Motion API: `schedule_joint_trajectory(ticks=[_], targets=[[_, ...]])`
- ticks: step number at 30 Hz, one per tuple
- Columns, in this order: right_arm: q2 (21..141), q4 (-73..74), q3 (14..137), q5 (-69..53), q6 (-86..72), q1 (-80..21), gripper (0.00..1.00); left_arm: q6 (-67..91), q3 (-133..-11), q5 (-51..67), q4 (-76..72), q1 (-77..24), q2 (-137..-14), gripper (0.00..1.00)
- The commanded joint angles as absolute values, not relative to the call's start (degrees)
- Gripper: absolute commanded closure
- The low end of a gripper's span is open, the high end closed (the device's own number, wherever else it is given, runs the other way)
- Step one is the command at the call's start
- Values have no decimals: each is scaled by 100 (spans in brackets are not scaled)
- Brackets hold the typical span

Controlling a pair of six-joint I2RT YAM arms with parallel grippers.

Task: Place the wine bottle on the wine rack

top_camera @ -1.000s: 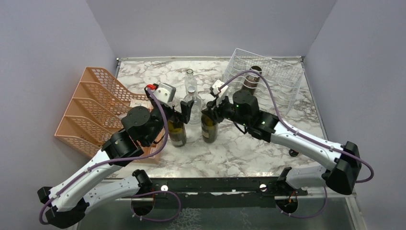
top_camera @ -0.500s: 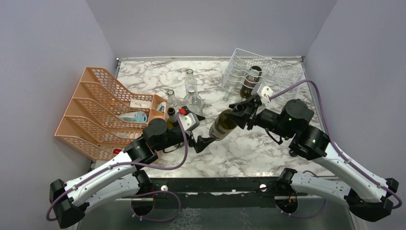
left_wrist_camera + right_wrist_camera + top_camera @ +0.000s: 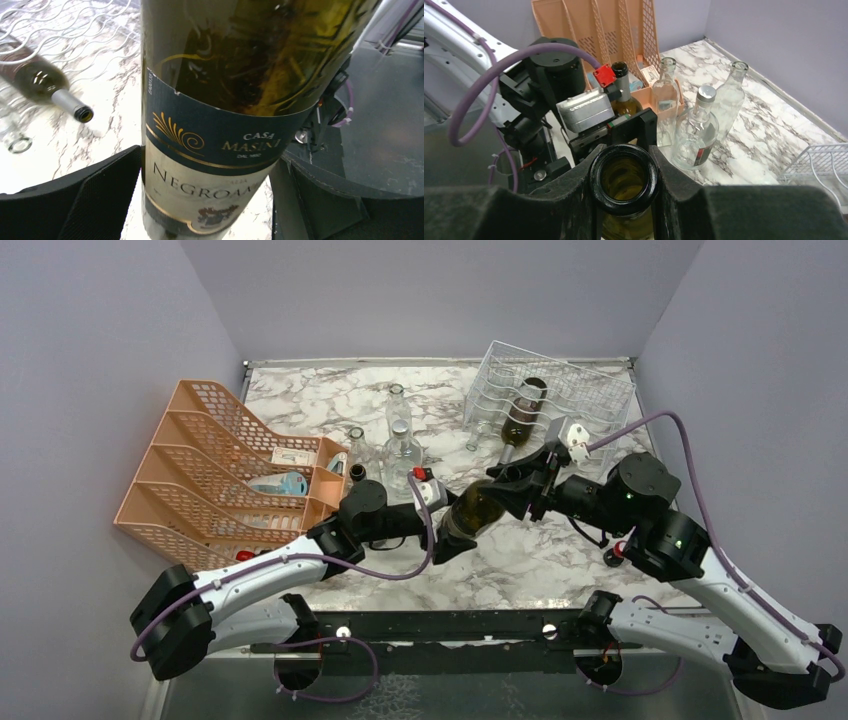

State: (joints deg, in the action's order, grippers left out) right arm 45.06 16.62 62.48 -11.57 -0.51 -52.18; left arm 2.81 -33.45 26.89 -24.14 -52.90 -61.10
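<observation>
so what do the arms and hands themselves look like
The left arm and right arm match: white shells, black joints, a looping purple cable each. Hands are black; the left hand has a red tab, the right hand a white block.

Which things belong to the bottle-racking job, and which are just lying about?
In the job: dark green glass wine bottle, held by right gripper; silvery-white wire wine rack.
Lying about: orange plastic mesh organizer; clear glass bottles; dark bottle beside it.

The wine bottle hangs tilted between the left gripper and right gripper; the wine rack sits at one o'clock.
</observation>
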Motion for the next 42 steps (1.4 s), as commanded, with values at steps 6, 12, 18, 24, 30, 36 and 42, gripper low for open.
schedule_joint_trajectory(ticks=[6,12,18,24,30,36,42], targets=[[4140,990,6621,-2067,-229,-5264,99,-74,-3370,3498,-3684,-5370,-6336,12],[4070,1055,6598,-2464,-232,-5265,99,-551,-3453,3359,-3892,-5379,-6274,41],[4018,1576,6784,-2490,-438,-5262,79,-1342,-3420,2659,-3895,-5378,-5962,100],[3945,2301,6940,-1998,-660,-5265,42,-2873,-3623,2046,-3895,-5375,-5937,100],[3861,2736,7093,-1190,-852,-5265,34,-4142,-4014,1524,-3750,-5379,-6223,100],[3867,3033,7378,-535,-1012,-5260,32,-5082,-4334,1331,-3501,-5379,-6421,100],[3866,3549,7579,540,-906,-5258,32,-5879,-4778,1233,-3360,-5379,-6678,100]])
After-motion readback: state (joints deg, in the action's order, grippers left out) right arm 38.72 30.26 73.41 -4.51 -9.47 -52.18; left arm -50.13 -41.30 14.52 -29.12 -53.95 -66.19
